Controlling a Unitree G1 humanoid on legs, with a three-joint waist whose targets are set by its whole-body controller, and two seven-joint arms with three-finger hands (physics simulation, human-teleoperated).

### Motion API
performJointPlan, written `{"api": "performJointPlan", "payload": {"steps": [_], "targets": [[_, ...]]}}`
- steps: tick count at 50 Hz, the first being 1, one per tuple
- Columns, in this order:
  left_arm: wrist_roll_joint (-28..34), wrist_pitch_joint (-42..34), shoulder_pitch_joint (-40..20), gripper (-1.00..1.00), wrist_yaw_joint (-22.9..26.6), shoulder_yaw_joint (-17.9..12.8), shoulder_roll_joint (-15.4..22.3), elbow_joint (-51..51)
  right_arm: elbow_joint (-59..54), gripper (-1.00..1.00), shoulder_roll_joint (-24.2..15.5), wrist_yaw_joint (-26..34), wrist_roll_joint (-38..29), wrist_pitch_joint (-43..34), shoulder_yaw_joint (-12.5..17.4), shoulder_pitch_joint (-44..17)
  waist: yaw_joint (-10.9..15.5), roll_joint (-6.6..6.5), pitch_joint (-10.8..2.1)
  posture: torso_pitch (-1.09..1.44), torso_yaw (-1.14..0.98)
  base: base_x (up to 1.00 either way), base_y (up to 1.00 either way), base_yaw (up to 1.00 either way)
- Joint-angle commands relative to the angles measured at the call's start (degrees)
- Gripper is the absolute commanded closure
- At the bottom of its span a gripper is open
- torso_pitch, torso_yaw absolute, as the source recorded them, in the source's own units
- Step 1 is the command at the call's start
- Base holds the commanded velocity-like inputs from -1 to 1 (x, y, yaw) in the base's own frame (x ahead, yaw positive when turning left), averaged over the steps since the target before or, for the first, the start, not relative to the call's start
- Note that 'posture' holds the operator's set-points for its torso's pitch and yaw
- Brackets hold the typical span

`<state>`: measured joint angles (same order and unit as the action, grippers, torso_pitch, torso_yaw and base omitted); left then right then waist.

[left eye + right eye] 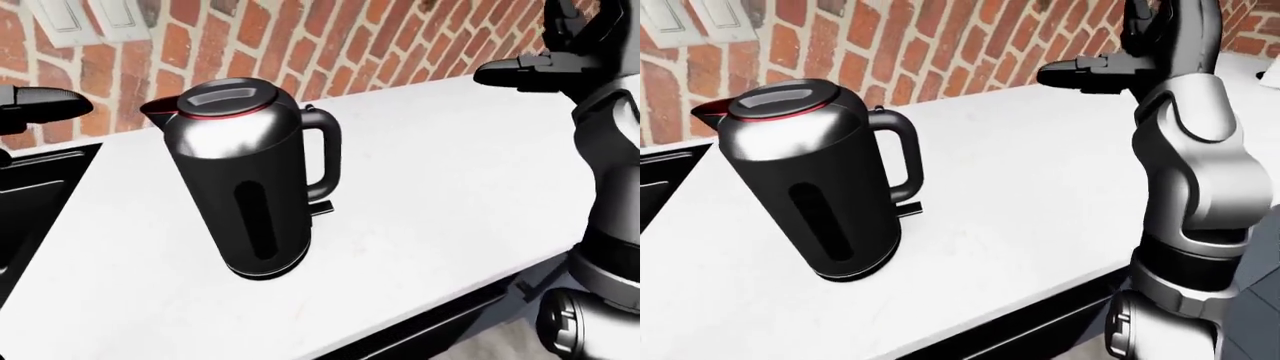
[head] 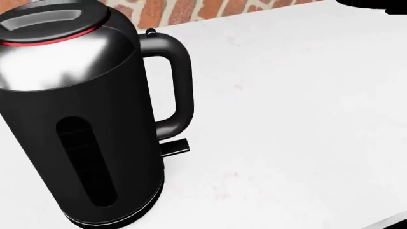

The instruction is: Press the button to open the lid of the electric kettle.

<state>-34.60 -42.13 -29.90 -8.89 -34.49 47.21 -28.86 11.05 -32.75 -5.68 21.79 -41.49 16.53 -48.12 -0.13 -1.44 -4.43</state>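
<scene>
Well apart from the closed-lid kettle, the right hand hovers open-fingered above bare counter; left hand's fingers unclear.

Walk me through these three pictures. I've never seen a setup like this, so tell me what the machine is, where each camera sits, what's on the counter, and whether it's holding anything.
These are simulator renders from cameras on a humanoid robot's head, looking out over its own arms. The left-eye and right-eye views are a pair showing nearly the same scene; the head view looks closer and lower.

On the white counter stands a black electric kettle with its lid closed and its handle toward the right of the view. Behind it is a brick wall.

The grey jointed limb on the right is the robot's right arm, its right hand raised above the counter. The dark shape at the left edge is its left hand. Neither hand holds or touches anything.
</scene>
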Motion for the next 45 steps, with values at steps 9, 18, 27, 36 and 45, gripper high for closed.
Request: {"api": "performJointPlan", "payload": {"steps": [9,18,27,36,45], "targets": [[0.82,1.04,-1.12,-1.0,0.13,-0.05,0.76,-1.02,-5.78,-1.0,1.73,5.43,-7.12,4.55,-2.51,-6.06,-0.11,-0.61,-1.1,-0.2,0.0,0.0,0.0,0.0],[0.95,-0.32,-1.83,-1.0,-0.01,0.42,0.56,-1.39,-12.36,-1.0,3.88,9.25,-11.96,7.05,-4.51,-10.43,-0.29,-0.96,-1.36,-0.2,0.0,0.0,0.0,0.0],[0.82,-0.79,-2.21,-1.0,-0.15,0.44,0.35,-1.26,-21.42,-1.0,7.46,12.48,-18.5,12.19,-7.21,-14.58,-0.61,-1.29,-1.77,-0.2,0.0,0.0,0.0,0.0],[-0.09,-0.86,-2.67,-1.0,-0.9,0.57,0.51,-1.24,-29.15,-1.0,9.99,13.71,-21.62,15.98,-8.22,-18.83,-0.7,-1.55,-1.68,-0.2,0.0,0.0,0.0,0.0],[-0.41,-0.7,-2.38,-1.0,-0.99,0.48,0.81,-1.3,-31.8,-1.0,11.73,14.0,-22.3,16.53,-8.99,-20.96,-0.66,-1.96,-1.43,-0.2,0.0,0.0,0.0,0.0]]}}
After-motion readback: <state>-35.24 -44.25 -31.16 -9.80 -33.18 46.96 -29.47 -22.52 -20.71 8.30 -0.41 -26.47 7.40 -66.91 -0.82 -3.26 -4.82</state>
